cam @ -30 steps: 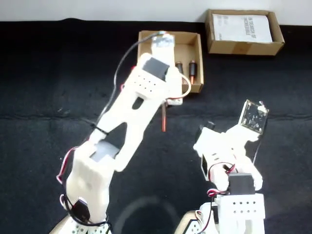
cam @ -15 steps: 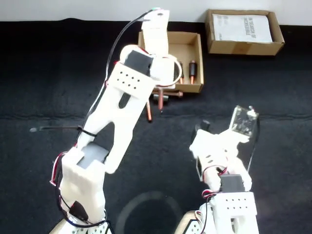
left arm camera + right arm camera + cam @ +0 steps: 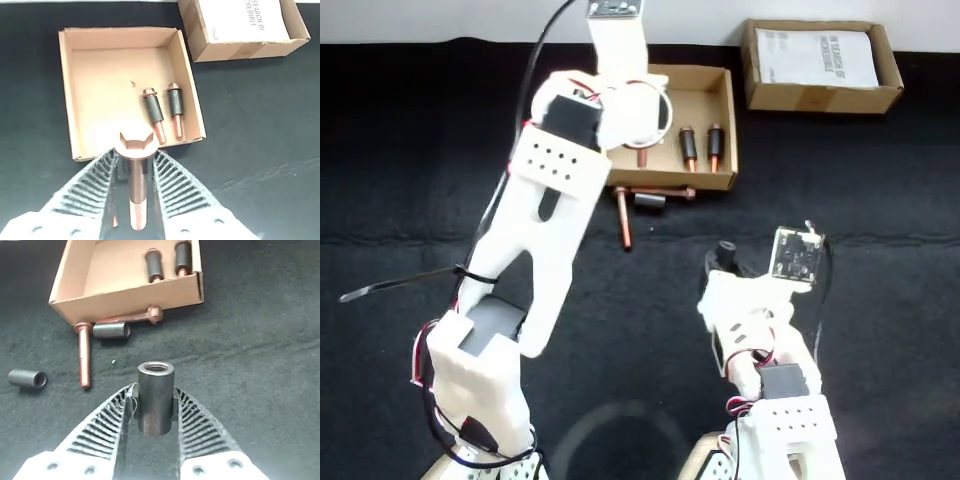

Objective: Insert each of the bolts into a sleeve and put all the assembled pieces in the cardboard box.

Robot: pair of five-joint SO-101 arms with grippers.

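Grippers each carry one part. The left gripper (image 3: 136,156) is closed on a copper bolt (image 3: 136,200), clamped along the shank with the hex head pointing away from the wrist, over the near edge of the cardboard box (image 3: 105,75). Inside the box, close to one side wall, two assembled pieces (image 3: 153,111) lie side by side, each a dark sleeve on a bolt.

The right gripper (image 3: 155,389) is clamped on a dark sleeve (image 3: 156,410), held lengthwise between its fingers with the open end pointing away from the wrist, above the black tabletop (image 3: 260,340) in front of the box.

Just outside the box's front wall a second bolt (image 3: 131,318) lies along the wall, with a loose sleeve (image 3: 111,331) just beside it. A third bolt (image 3: 84,357) lies near them, its head toward the box, and another sleeve (image 3: 27,378) lies apart from them. A second box (image 3: 820,98) holding a printed sheet sits at the tabletop's far edge.
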